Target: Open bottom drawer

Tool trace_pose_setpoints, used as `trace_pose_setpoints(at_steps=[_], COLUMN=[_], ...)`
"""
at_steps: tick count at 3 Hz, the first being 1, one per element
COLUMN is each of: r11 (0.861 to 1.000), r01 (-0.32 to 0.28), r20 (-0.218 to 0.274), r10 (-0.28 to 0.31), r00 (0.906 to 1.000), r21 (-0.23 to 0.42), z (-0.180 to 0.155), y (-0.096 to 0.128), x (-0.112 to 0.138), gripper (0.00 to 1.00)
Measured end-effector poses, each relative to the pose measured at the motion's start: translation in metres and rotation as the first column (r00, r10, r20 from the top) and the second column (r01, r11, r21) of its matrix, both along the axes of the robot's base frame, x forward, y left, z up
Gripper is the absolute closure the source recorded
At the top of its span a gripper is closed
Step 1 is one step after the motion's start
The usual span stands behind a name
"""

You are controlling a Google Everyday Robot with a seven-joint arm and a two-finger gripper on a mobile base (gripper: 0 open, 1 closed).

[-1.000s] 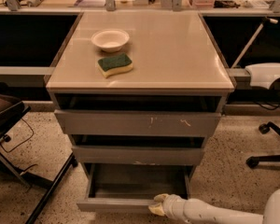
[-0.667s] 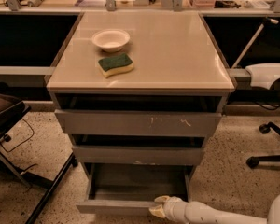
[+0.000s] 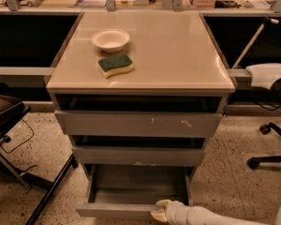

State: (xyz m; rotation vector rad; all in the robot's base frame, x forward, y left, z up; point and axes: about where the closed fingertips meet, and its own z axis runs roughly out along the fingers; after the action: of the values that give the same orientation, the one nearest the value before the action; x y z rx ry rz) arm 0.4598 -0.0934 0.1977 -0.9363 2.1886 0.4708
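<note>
While end effector rests at bottom drawer front, below tabletop front edge right of centre, grip state untellable: may slip off handleless lip, stalling pull.

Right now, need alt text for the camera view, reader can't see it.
The bottom drawer of a grey three-drawer cabinet stands open, the robot's gripper at the right end of its front edge. On the cabinet top sit a white bowl and a green-and-yellow sponge.
</note>
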Motion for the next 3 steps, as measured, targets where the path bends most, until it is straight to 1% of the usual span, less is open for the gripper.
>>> trace_pose_setpoints(at_steps=[1,2,3], r11=[1.000,1.000,0.999], r01=[0.011,0.011,0.032], r20=[-0.001,-0.001,-0.004], r10=[-0.011,-0.011,-0.032], r00=[0.9999,0.9999,0.9995], r21=[0.008,0.008,0.021], z=[-0.001,0.003,0.001], y=[-0.004,-0.004,-0.012], x=[-0.014,-0.014,-0.039], gripper=[1.00,1.00,1.00])
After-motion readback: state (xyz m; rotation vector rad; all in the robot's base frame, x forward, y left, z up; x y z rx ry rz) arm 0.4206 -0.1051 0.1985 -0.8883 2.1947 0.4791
